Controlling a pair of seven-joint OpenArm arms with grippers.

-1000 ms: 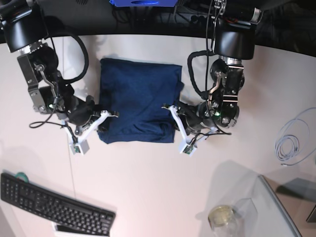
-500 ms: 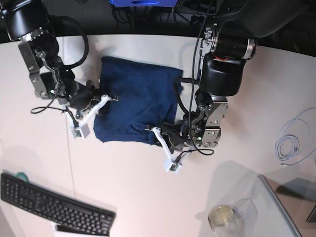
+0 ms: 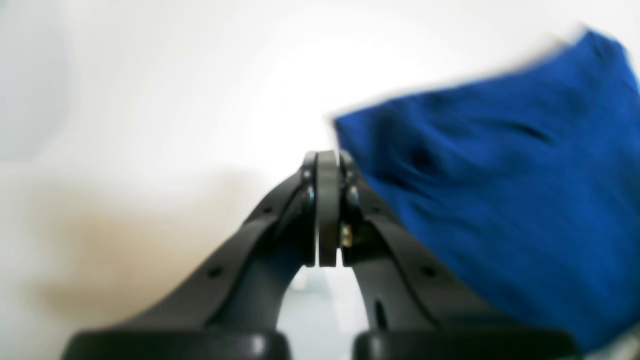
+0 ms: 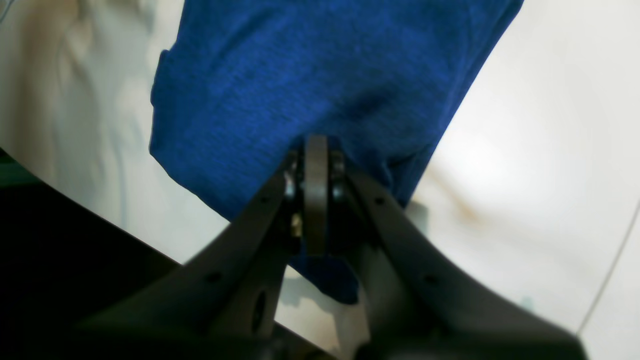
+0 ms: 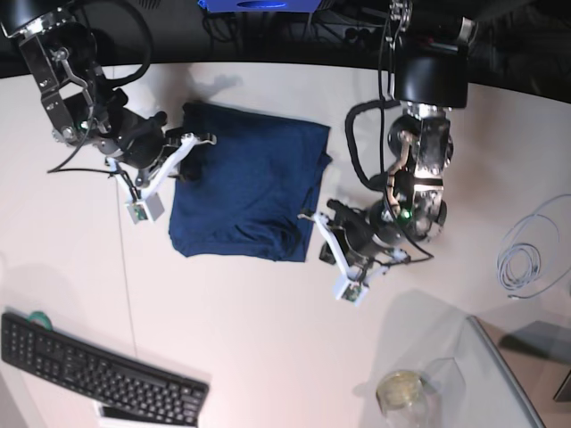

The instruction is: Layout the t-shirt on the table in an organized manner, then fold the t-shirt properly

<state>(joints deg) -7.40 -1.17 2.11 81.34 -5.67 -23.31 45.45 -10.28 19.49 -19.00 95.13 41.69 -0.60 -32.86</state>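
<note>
White table (image 5: 268, 357) under me, dark clutter along its far edge at 12 o'clock; keyboard (image 5: 98, 374) at 7 o'clock, coiled cable (image 5: 526, 259) at 3 o'clock, glass jar (image 5: 401, 390) at 5 o'clock.

The t-shirt (image 5: 245, 192) lies near table centre, toward 11 o'clock, as a compact navy rectangle with no sleeves sticking out. I judge the layout step done and the fold mostly done; its 5 o'clock corner looks bunched, so some tidying may be left.

My right hand (image 5: 207, 139) sits at the shirt's 10 o'clock corner, fingers pressed together. The right wrist view shows my right hand's tips (image 4: 316, 150) against the blue cloth, but I cannot tell whether any fabric is pinched between them. My left hand (image 5: 310, 217) is at the shirt's 4 o'clock edge, fingers pressed together and empty.

Only the base view gives the whole folded outline and both arms. The left wrist view, blurred, shows what base does not: the shut tips (image 3: 327, 160) right at the cloth edge with bare table behind.
</note>
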